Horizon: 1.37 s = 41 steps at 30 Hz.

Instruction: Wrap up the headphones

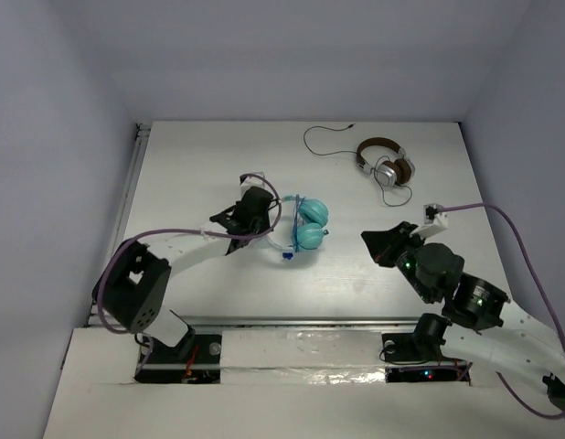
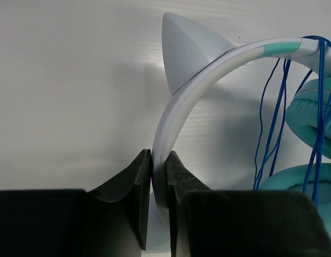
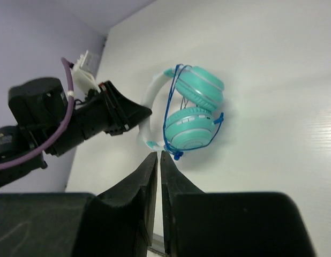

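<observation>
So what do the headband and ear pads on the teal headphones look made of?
The headband looks like hard, smooth plastic: pale, with a sheen along its curve. The ear pads look like soft matte leatherette, probably over foam, judging by their puffy folds.

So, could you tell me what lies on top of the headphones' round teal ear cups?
Strands of thin blue cable cross over the ear cups. Whatever runs beneath the cups is covered by them.

The headphones (image 2: 173, 110) show a smooth, satin plastic headband (cups matt, leathery) on a matt table (image 1: 191, 165).
</observation>
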### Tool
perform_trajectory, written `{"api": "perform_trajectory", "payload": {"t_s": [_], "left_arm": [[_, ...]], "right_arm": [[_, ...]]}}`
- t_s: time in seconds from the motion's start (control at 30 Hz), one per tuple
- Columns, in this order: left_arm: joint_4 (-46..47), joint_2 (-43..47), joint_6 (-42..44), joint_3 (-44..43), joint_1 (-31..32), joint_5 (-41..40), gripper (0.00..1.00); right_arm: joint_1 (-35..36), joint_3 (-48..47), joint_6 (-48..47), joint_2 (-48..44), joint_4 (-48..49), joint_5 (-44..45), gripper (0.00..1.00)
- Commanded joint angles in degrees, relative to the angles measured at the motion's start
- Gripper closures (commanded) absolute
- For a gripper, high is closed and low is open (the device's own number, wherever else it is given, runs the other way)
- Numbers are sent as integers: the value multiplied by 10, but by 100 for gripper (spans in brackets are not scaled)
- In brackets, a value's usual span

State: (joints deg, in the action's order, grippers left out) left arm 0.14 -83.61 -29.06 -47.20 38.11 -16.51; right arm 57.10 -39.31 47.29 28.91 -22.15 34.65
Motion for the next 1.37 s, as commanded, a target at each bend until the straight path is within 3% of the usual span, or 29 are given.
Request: {"api": "perform_trajectory", "payload": {"t_s": [0.0,0.2,0.27,0.53,0.57,0.67,0.8,0.83,0.9,0.93,0.97,1.13,1.33], "left_arm": [[81,-31,0,-78,-2,-6,100],[86,-104,-6,-112,-2,16,98],[85,-105,-8,-104,-2,15,87],[77,-45,-14,-70,-2,3,62],[73,-38,-14,-71,-2,1,54],[68,6,-15,-68,-2,-6,42],[69,103,-11,-64,-2,2,33],[68,147,-10,-64,-2,6,31],[64,211,-6,-58,-2,18,21],[64,229,-5,-58,-2,18,21],[53,247,-5,-58,-2,20,18],[28,334,19,-58,-2,30,12],[6,336,22,-49,-2,14,12]], "right_arm": [[6,-18,-17,23,-6,30,87],[6,-22,-20,9,-17,52,80],[6,-29,-23,4,-31,66,77],[6,-75,-42,-16,-54,88,73],[6,-81,-44,-17,-59,91,73],[6,-104,-55,-16,-64,101,64],[6,-135,-66,-18,-77,130,40],[6,-141,-69,-19,-80,148,25],[6,-164,-69,-22,-94,182,12],[6,-164,-69,-23,-101,193,12],[6,-175,-72,-24,-111,201,1],[6,-184,-83,-35,-144,241,0],[6,-158,-76,-41,-127,200,0]]}}
